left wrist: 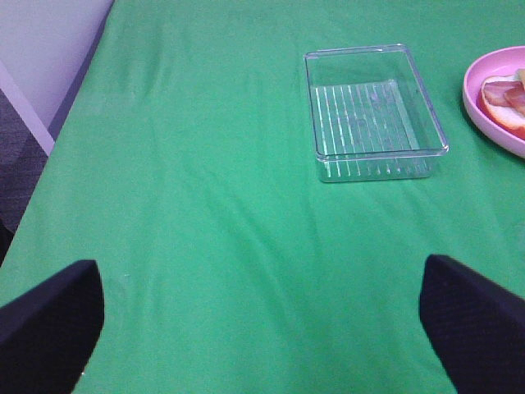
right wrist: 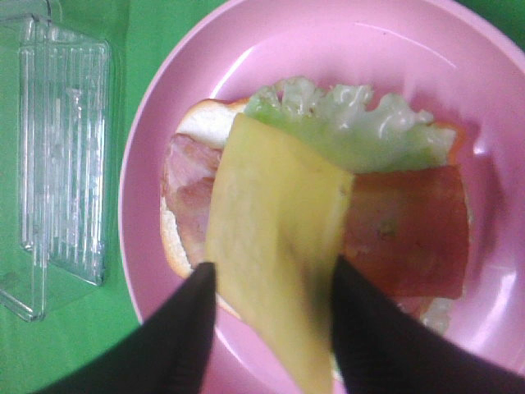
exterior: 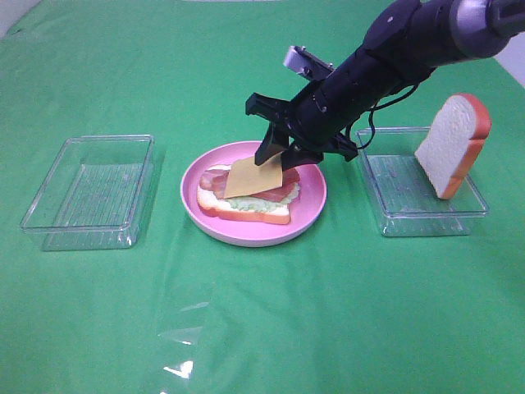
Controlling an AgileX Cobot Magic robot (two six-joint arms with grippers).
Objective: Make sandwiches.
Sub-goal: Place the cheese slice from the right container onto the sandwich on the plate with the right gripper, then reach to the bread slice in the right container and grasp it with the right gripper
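Green cloth; bread, lettuce, bacon stacked on pink plate point(exterior: 312, 215). Cheese point(exterior: 253, 177) between right gripper point(exterior: 285, 156) fingers, grip unclear. Top slice point(exterior: 451, 144) unplaced. Left gripper point(left wrist: 262, 316) spread, empty.

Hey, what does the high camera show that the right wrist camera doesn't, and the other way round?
Only the high view shows the bread slice leaning in the right tray and the right arm. Only the right wrist view shows close up the cheese hanging between the right gripper fingers, and the frilly lettuce. Both show the pink plate, the bacon, the bottom bread and the left tray.
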